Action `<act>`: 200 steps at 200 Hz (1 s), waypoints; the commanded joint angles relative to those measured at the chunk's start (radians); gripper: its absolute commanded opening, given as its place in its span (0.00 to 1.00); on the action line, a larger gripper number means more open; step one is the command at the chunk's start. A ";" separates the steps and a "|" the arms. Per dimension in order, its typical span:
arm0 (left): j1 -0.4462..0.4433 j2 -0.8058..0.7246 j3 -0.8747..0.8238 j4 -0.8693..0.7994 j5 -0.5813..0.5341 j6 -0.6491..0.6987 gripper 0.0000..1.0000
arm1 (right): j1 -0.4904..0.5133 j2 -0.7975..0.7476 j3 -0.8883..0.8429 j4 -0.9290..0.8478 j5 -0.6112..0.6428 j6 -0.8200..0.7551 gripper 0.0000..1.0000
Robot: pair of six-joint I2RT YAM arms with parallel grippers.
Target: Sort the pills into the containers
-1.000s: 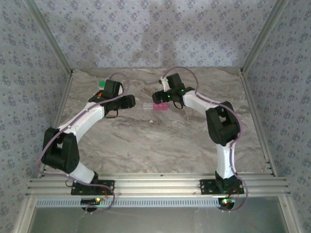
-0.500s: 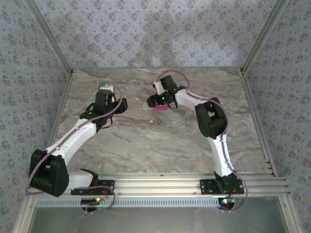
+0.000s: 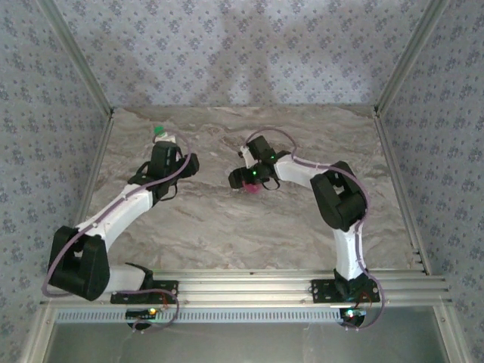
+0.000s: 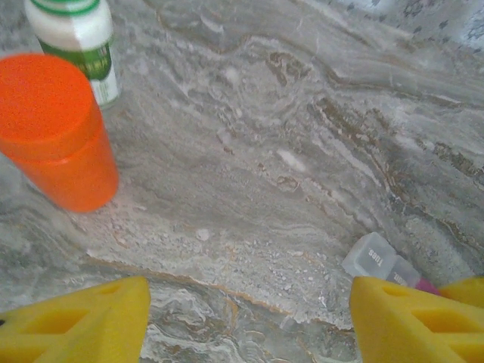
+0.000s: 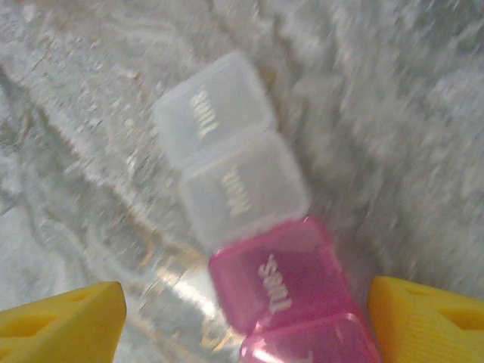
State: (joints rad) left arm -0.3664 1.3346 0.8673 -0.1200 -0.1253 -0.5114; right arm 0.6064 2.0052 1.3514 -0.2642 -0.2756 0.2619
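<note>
On the marbled counter (image 3: 227,227), your left gripper (image 4: 242,321) hangs open and empty, short of the orange bottle (image 4: 57,128) and the green-capped white bottle (image 4: 76,38) behind it. Your right gripper (image 5: 242,321) is much nearer the pill box (image 5: 249,227), its jaws wide and empty with the pink end lying between them. The box's long axis runs away from that gripper, slanting left, so closing would likely pinch its narrow width.
</note>
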 commanded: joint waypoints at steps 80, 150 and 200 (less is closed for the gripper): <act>-0.131 0.239 0.015 0.103 0.131 -0.142 0.63 | -0.027 -0.328 -0.246 0.132 0.074 0.236 0.83; -0.189 0.458 0.198 0.119 0.167 -0.142 0.61 | -0.177 -0.469 -0.385 0.118 0.104 0.180 0.82; -0.209 0.585 0.328 0.090 0.199 -0.122 0.60 | -0.212 -0.499 -0.427 0.131 0.085 0.163 0.82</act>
State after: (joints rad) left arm -0.5552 1.8729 1.1275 -0.0193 0.0414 -0.6476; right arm 0.4088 1.5467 0.9401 -0.1303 -0.1902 0.4530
